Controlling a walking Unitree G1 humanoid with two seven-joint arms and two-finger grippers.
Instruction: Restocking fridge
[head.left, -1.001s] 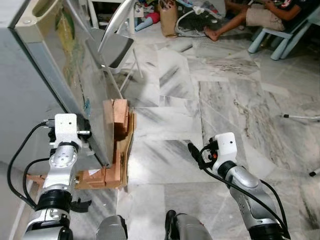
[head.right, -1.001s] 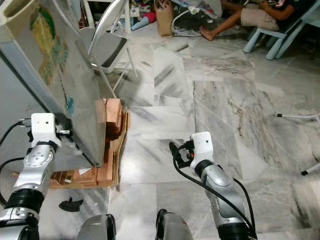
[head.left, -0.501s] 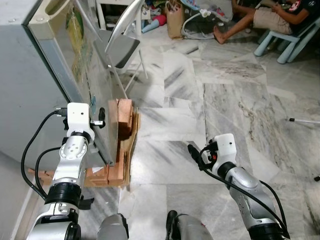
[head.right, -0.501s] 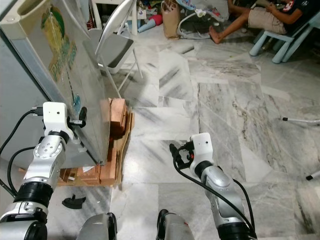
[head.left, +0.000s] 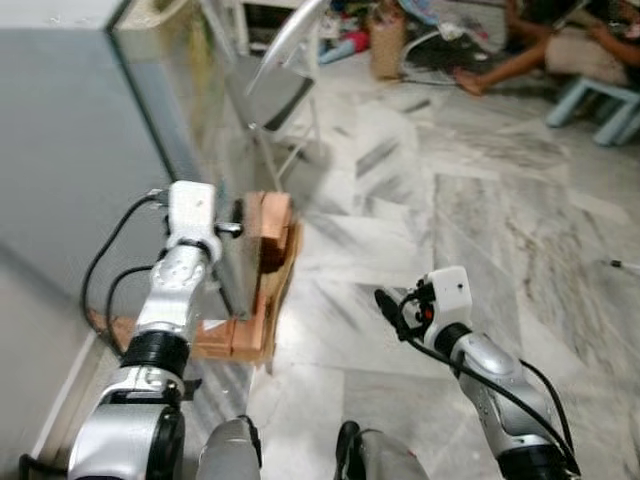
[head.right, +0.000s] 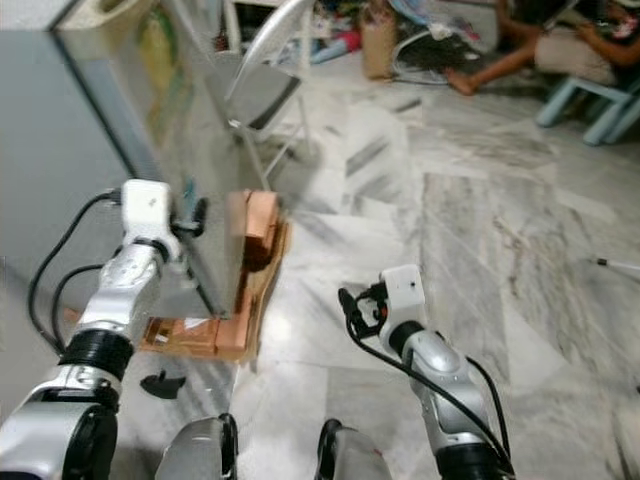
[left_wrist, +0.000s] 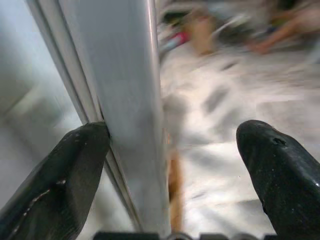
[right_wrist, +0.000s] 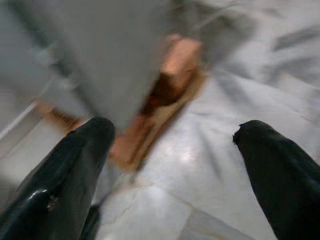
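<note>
Two open claws noted. We see the left gripper (left_wrist: 165, 165) straddling the fridge door (left_wrist: 125, 100) edge, one finger either side; edge runs vertically. Right gripper (head.left: 393, 308), empty, hangs over floor (head.left: 480, 220), well apart. We judge left nearer for the door.

Floor: grey-veined white marble tiles (head.left: 470, 230). Resting directly on it: stack of wooden blocks and boards (head.left: 262, 290) under the fridge (head.right: 90, 130) at left; folding chair (head.right: 262, 95) behind the stack; a small black object (head.right: 160, 381) near the boards. Far edge: light blue stool (head.right: 585, 100), brown bag (head.right: 378, 42), and a seated person's foot (head.right: 466, 84).
</note>
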